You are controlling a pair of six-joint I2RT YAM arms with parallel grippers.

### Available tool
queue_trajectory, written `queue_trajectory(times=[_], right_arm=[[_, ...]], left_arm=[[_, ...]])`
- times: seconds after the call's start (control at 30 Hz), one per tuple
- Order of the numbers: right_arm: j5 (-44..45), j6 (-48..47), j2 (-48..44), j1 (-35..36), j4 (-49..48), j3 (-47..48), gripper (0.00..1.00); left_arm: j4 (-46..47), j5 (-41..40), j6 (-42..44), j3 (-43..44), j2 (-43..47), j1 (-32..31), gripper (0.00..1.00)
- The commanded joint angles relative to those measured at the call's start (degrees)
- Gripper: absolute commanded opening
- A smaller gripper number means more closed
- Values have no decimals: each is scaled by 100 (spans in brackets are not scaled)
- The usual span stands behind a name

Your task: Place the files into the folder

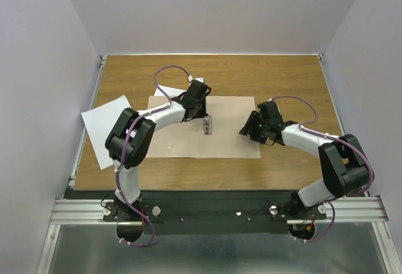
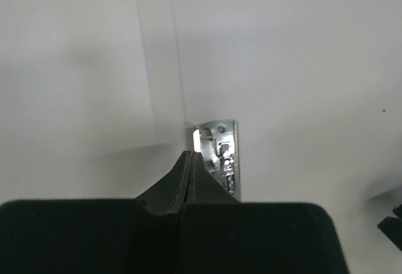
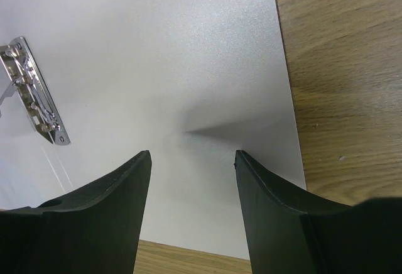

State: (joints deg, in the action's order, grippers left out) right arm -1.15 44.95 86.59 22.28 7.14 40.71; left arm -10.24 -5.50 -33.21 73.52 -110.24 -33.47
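Note:
The folder (image 1: 232, 139) lies open and flat in the middle of the table, tan, with its metal clip (image 1: 208, 125) near the centre fold. One white file (image 1: 105, 128) lies at the table's left edge. A second file (image 1: 167, 91) peeks out from under the left arm behind the folder. My left gripper (image 1: 204, 114) is shut, its tips right at the clip (image 2: 220, 154); nothing shows between its closed fingers (image 2: 190, 156). My right gripper (image 1: 247, 129) is open and empty, low over the folder's right half (image 3: 188, 66), with the clip (image 3: 31, 95) to its left.
Wooden table (image 1: 282, 79) with white walls on three sides and metal rails along its left and right edges. In the right wrist view the folder's right edge meets bare wood (image 3: 345, 66).

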Motion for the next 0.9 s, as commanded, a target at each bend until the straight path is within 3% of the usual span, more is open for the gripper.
queue_trajectory(times=[0.0,0.17,0.33,0.5,0.87], right_arm=[[282,-206,376,13,754,-362,65],[256,-206,368,4,754,-388,65],[273,-223,341,13,754,-388,65],[238,-250,385,13,745,-353,65],[203,-276,394,13,745,-335,65]], left_arm=[[-92,-47,-124,-555,467,236,0],[-40,-136,-291,-1277,1144,236,0],[741,1040,-133,-1919,1373,70,0],[1191,1805,-1,-1824,1180,-28,0],[1270,1982,209,-1033,293,130,0]])
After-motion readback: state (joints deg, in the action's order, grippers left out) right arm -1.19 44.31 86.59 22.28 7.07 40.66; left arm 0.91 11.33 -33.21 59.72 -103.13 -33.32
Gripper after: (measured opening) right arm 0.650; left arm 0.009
